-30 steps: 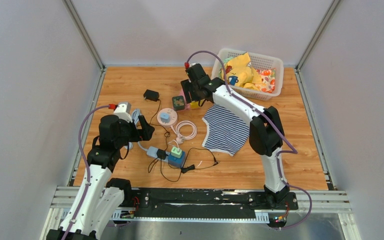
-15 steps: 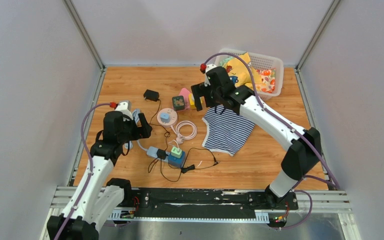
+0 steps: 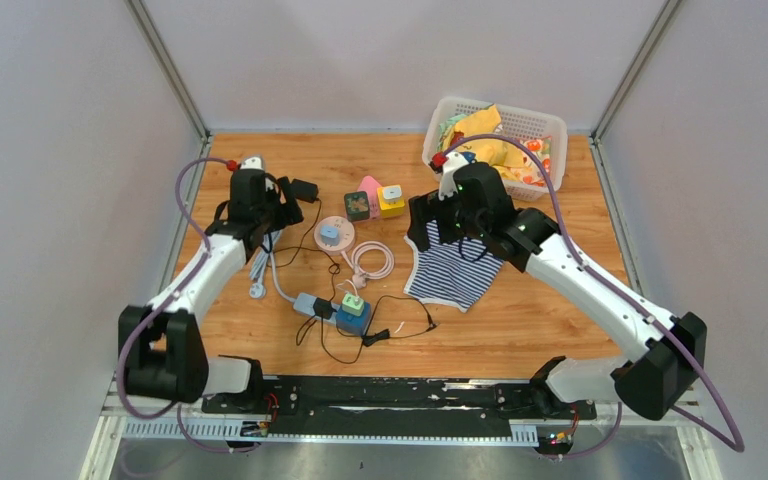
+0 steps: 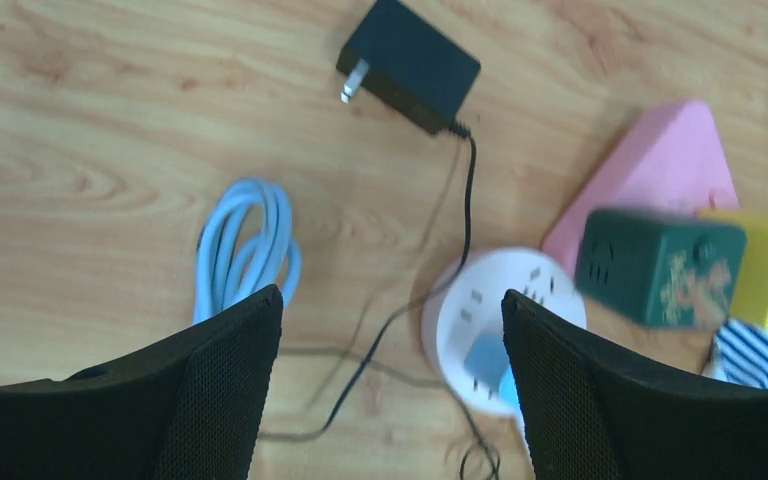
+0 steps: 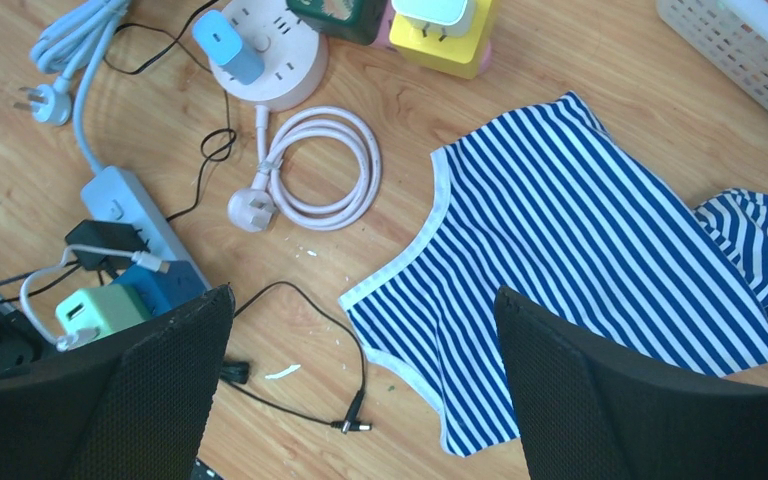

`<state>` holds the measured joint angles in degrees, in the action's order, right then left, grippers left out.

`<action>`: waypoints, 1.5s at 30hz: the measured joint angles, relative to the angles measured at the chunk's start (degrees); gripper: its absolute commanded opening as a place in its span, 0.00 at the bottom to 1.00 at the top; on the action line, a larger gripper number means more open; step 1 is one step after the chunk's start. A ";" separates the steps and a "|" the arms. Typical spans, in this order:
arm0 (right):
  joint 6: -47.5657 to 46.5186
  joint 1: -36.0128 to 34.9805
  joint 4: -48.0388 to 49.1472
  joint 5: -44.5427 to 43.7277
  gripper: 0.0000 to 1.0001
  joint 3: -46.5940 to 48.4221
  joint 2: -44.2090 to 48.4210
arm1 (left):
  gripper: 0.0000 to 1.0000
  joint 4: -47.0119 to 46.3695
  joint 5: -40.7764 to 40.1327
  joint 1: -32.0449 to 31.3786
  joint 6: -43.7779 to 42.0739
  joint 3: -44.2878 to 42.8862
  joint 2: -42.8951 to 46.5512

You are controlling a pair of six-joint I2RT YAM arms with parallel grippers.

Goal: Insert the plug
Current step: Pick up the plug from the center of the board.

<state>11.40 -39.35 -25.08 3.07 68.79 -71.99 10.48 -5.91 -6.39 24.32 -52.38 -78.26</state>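
Note:
The black plug (image 4: 410, 62) lies on the wood with its two prongs pointing left; its thin cord trails down between my fingers. It also shows near the back left (image 3: 303, 189). My left gripper (image 4: 390, 295) hovers just short of it, open, nothing between the fingers. The round white socket (image 4: 505, 330) with a blue adapter in it sits by the right finger. My right gripper (image 5: 365, 290) is open and holds nothing above the edge of the striped cloth (image 5: 580, 250). A light blue power strip (image 5: 135, 215) lies to its left.
A dark green cube socket (image 4: 655, 265), a yellow cube socket (image 3: 391, 198) and a pink block (image 4: 660, 170) sit mid-table. A coiled blue cable (image 4: 245, 250) and a coiled pink cable (image 5: 320, 170) lie nearby. A white basket (image 3: 550, 125) of clothes stands at the back right.
The left arm reached away from me toward the black plug. The right arm pulled back from the cube sockets to above the striped cloth, and its jaws opened wider.

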 measured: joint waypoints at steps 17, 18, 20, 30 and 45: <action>-0.33 0.00 0.72 2.08 0.99 -3.15 3.43 | 0.73 -4.48 -6.80 0.24 9.20 -20.22 -31.52; -0.33 0.00 0.72 2.16 0.99 -3.13 3.10 | 0.72 -4.48 -6.82 0.28 9.38 -20.61 -32.30; -0.33 0.00 0.76 2.56 0.99 -3.13 2.49 | 0.72 -4.83 -6.80 0.50 9.77 -21.68 -33.99; -0.74 0.00 0.92 3.02 0.99 -3.04 -0.20 | 0.63 -4.70 -6.64 1.77 9.79 -28.20 -38.05; -1.84 0.00 1.14 3.43 0.98 -1.79 -3.56 | 0.64 -2.01 -7.54 -1.18 21.68 -28.74 -34.60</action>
<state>9.56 -39.35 -23.94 6.50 67.00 -75.55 8.47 -13.45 -7.57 46.00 -81.12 -112.86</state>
